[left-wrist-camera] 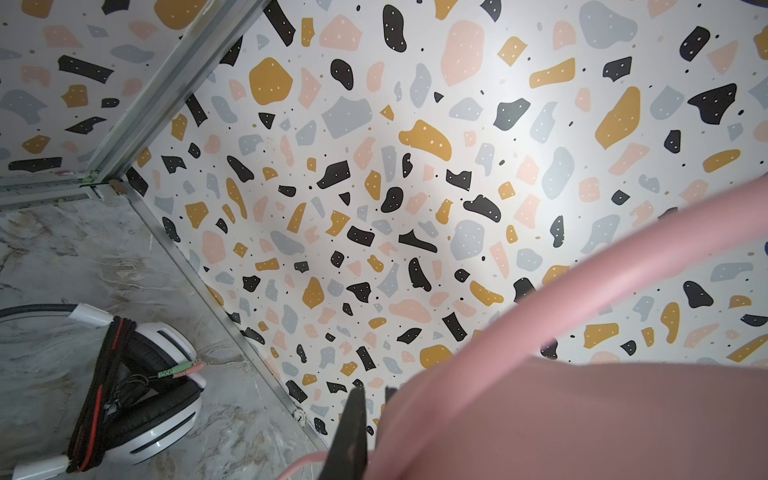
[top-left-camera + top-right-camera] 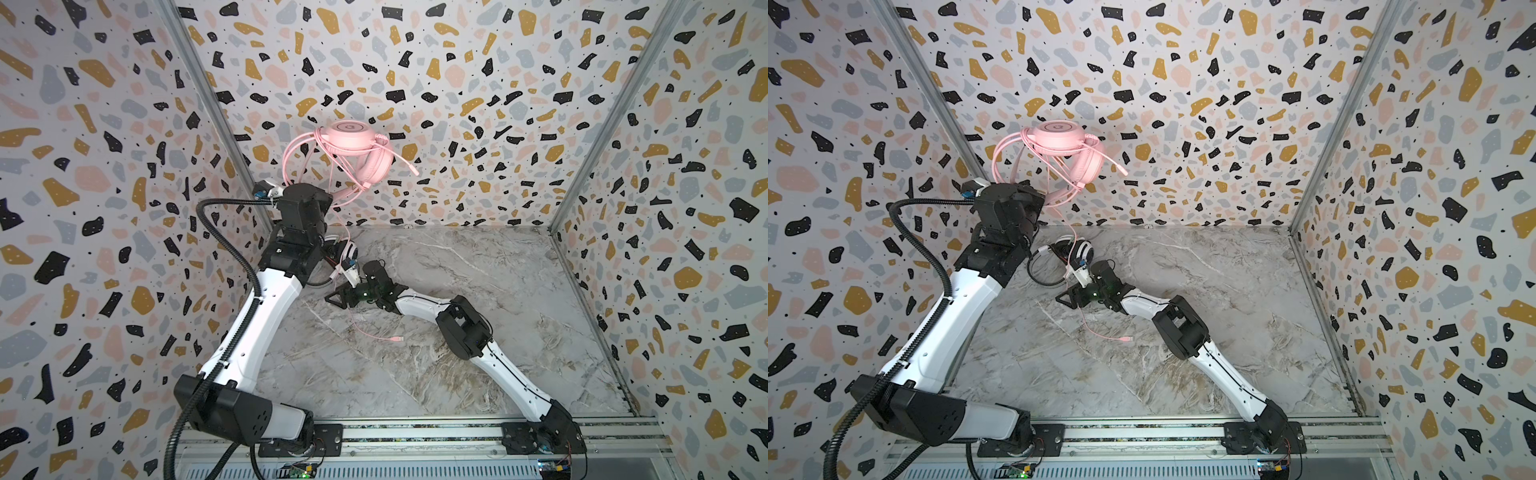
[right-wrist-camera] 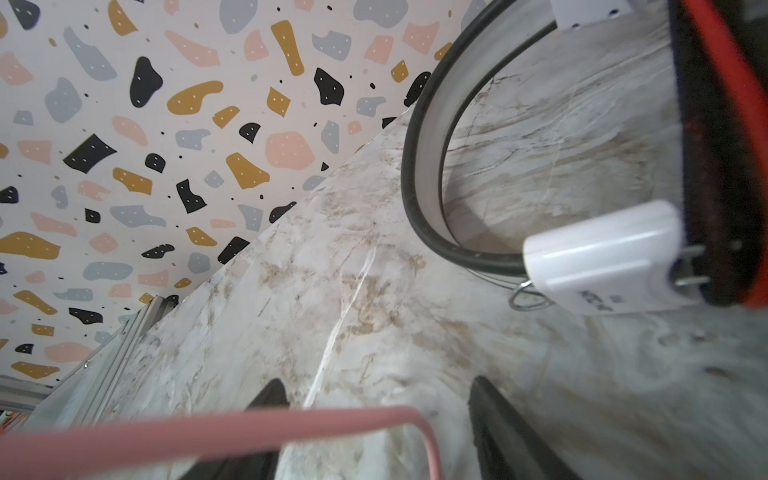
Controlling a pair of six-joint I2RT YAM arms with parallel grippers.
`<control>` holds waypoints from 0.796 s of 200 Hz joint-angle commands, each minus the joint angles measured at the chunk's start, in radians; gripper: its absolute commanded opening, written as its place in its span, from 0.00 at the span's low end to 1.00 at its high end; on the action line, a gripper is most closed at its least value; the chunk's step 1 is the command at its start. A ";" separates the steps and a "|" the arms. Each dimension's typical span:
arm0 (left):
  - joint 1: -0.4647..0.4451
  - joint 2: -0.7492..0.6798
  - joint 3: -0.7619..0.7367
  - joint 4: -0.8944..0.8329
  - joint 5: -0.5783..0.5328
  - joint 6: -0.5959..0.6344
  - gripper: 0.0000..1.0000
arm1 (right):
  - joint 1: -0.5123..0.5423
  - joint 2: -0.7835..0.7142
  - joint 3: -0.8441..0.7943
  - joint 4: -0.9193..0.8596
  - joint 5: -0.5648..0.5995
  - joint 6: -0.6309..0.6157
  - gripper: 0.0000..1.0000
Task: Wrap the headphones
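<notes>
**One headset wound, the pink one halfway**

The white headset (image 1: 166, 419) lies on the table (image 2: 457, 332) near the back left corner. Its black-and-red cable (image 1: 99, 395) is bundled across the earcups with the plugs tucked against it, so I'd call that one finished.

The pink headset (image 2: 357, 149) is up in the air in front of the back wall. The left gripper (image 1: 372, 399) is clamped tight on its headband and holds it there. Several loops of the pink cable (image 2: 299, 153) hang around the band and cups. A long tail drops from them to the table, runs past the right arm and ends in a plug (image 2: 397, 339) lying loose on the marble.

The right gripper (image 3: 376, 386) sits low over the table, just beside the white headset. Its jaws stand apart with the pink tail crossing between them. They aren't pinching it, so that gripper holds nothing.

My guess is the job is a little past the middle: one headset done, and the other part wound with its tail left to gather. What's left is to catch the tail, wind it round, secure the plug end and set the pink one down.

I see no box, tray or bin anywhere, only the bare marble table inside the speckled walls.
</notes>
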 commanded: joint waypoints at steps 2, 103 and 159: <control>0.000 -0.026 0.051 0.112 0.007 -0.017 0.00 | 0.026 0.005 0.024 0.060 -0.016 0.074 0.61; 0.001 -0.060 -0.038 0.137 -0.030 -0.013 0.00 | -0.030 -0.300 -0.592 0.516 -0.043 0.202 0.00; 0.002 -0.057 -0.074 0.151 -0.040 -0.002 0.00 | -0.086 -0.537 -0.934 0.639 -0.061 0.204 0.00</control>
